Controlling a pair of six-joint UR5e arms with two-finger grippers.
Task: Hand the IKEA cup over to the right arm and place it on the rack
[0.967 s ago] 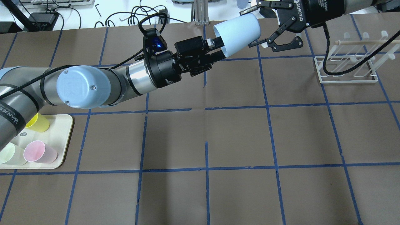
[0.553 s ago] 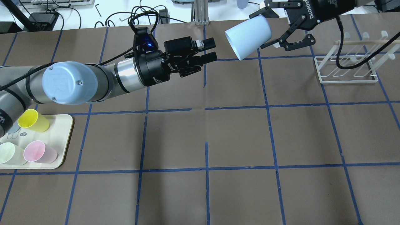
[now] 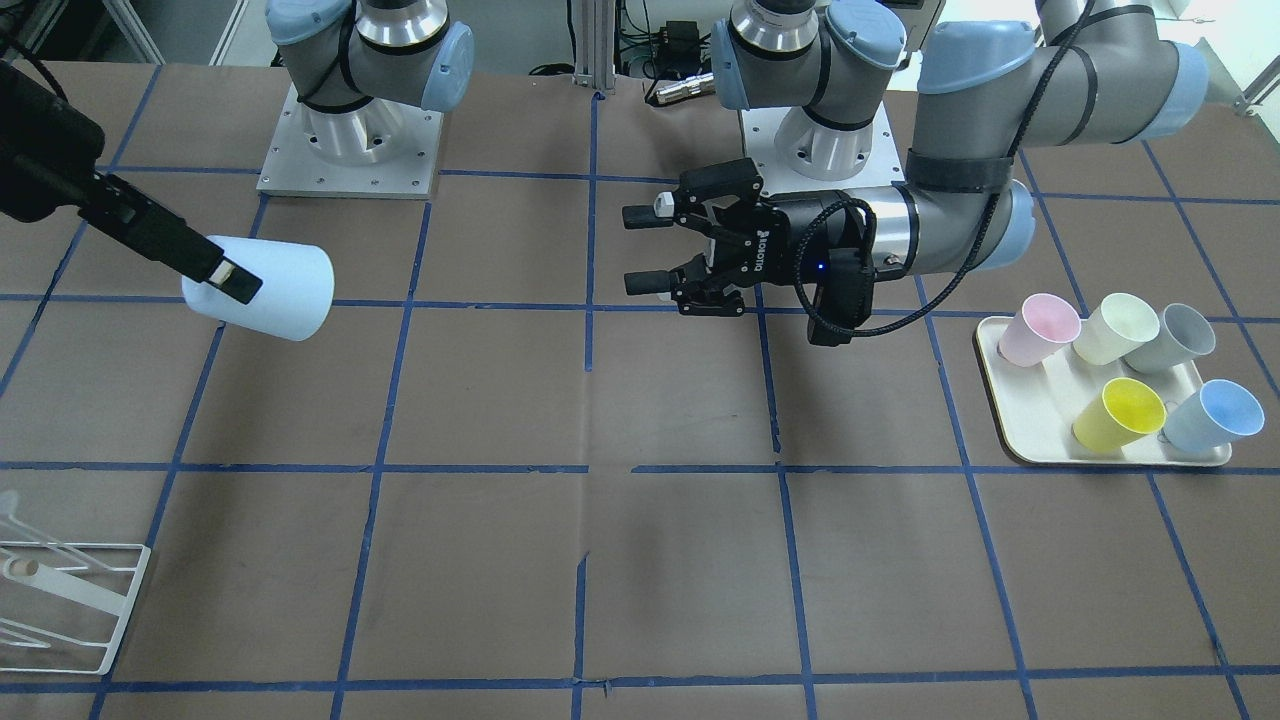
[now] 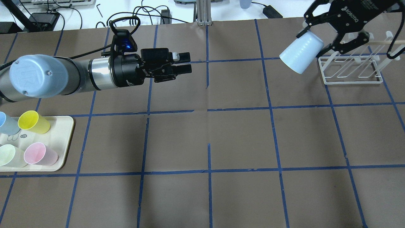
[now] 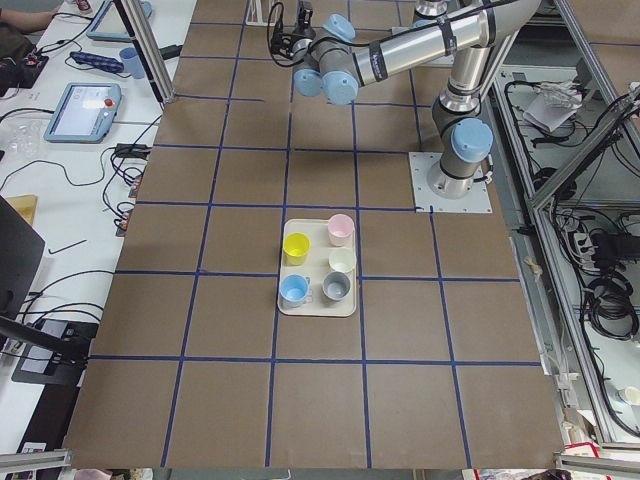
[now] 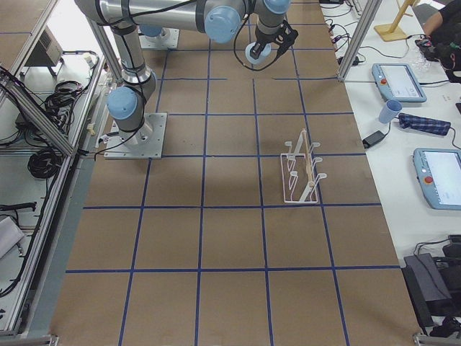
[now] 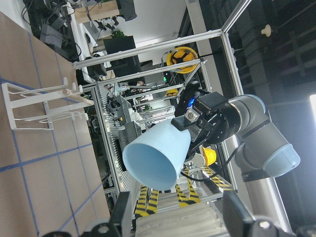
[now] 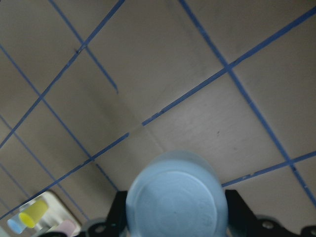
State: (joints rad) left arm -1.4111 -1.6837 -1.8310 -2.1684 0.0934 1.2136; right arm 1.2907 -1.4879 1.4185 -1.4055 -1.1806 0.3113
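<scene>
Moved toward the rack, IKEA cup sits inside right claw.

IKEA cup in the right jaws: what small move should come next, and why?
Probably carry the IKEA cup rightward, over the rack. The right jaws hold it short of the rack's left end, mouth facing away, so no peg is under it yet.

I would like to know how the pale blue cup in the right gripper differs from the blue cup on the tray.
The held cup hangs in the air, gripped at its base by the right gripper; the tray cup rests on the cream tray. The held cup is tilted near the rack; the tray cup stands upright, mouth up. Both are handleless tapered blue cups.
</scene>
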